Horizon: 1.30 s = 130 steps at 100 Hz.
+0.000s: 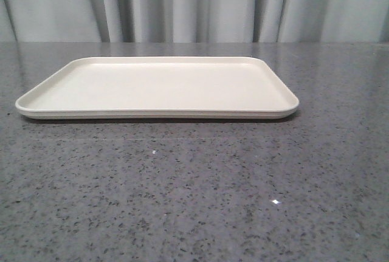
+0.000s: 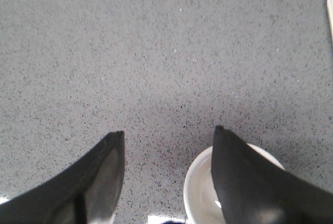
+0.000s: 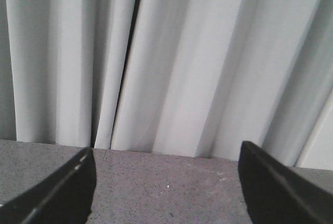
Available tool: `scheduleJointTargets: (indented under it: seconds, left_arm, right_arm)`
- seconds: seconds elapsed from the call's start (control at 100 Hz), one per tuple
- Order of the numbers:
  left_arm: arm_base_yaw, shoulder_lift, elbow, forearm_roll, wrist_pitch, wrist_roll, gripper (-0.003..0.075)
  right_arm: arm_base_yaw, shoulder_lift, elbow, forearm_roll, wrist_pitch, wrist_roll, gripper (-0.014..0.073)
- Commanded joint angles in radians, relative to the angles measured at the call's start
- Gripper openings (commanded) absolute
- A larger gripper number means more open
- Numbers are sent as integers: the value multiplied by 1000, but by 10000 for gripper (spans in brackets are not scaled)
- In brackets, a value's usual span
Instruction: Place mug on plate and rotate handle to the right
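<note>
Plate (image 1: 157, 87) lying flat on grey speckled table (image 1: 194, 195), long rim facing the camera, bare counter all round its edges. Left gripper (image 2: 169, 133) spread apart, gripping nothing, one finger (image 2: 250, 177) over the open mouth of the mug (image 2: 200, 190); plate edge just visible far off. Right gripper (image 3: 166, 154) spread wide, pointing at pale curtain (image 3: 166, 57).

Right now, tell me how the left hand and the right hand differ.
The left hand looks down on the speckled grey table, with one finger over the white mug's open rim; the right hand faces the pale curtain with nothing between its fingers. A corner of the plate shows near the left hand, none near the right. Both are open, black-fingered and holding nothing.
</note>
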Motion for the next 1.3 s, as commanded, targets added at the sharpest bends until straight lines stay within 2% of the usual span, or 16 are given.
scheduleJointTargets:
  seconds: [0.0, 0.78, 1.29]
  left_arm:
    - [2, -5, -5, 6, -13, -1, 376]
    - [2, -5, 290, 3, -19, -1, 376]
    - [2, 36, 310, 5, -71, -1, 376]
  right_arm:
    - [1, 15, -27, -11, -74, -5, 565]
    - [13, 65, -23, -11, -44, -5, 565]
    - [13, 65, -23, -11, -33, -5, 565]
